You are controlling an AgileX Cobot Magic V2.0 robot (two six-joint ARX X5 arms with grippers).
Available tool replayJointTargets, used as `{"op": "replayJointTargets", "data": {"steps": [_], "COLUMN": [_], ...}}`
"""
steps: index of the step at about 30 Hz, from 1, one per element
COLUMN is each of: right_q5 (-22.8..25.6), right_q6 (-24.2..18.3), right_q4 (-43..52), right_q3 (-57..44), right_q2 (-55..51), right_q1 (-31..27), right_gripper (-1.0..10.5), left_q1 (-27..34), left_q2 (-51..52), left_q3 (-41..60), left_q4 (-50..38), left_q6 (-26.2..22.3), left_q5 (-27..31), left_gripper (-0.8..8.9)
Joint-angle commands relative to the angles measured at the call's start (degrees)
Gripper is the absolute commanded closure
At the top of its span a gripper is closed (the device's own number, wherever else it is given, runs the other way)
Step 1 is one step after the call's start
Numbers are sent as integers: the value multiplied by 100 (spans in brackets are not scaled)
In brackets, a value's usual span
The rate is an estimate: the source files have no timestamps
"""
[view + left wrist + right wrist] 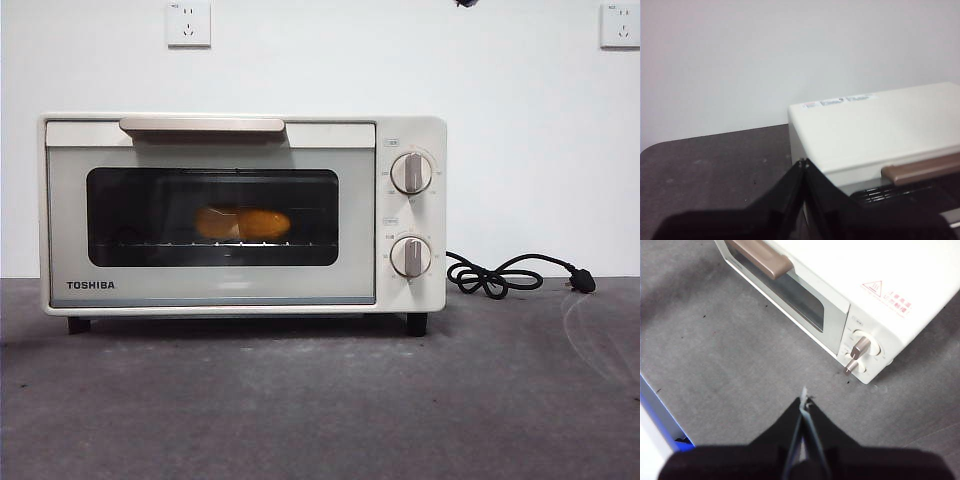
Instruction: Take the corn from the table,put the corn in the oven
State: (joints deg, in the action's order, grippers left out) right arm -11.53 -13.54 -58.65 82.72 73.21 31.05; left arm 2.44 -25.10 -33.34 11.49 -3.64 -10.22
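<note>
The cream-white TOSHIBA oven [240,215] stands on the dark grey table [320,400] with its door closed. Through the dark glass window the yellow-orange corn [245,223] lies on the rack inside. My left gripper [802,162] is shut and empty, raised beside the oven's top [880,130] near its brown handle [922,169]. My right gripper [804,401] is shut and empty, high over the table in front of the oven's knob side [860,352]. In the front view only a black tip [466,3] of an arm shows at the top edge.
The oven's black cord and plug [510,275] lie coiled on the table to the oven's right. Two wall sockets [189,22] sit on the white wall behind. A blue-edged table border [660,420] shows in the right wrist view.
</note>
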Motion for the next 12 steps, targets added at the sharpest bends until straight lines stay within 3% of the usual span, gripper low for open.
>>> {"op": "replayJointTargets", "data": {"steps": [1,6,12], "right_q5": [2,2,2], "right_q6": [-33,-33,-33], "right_q4": [37,37,37], "right_q3": [-26,-26,-26], "right_q2": [2,2,2], "right_q1": [-2,-2,-2], "right_gripper": [958,958,958], "left_q1": [-72,-195,-299], "left_q2": [343,1167,2017], "left_q3": [656,1878,2798], "left_q4": [-396,-1073,-1119], "left_q6": [-109,-111,-114], "left_q5": [-26,-24,-22], "left_gripper": [817,817,817]}}
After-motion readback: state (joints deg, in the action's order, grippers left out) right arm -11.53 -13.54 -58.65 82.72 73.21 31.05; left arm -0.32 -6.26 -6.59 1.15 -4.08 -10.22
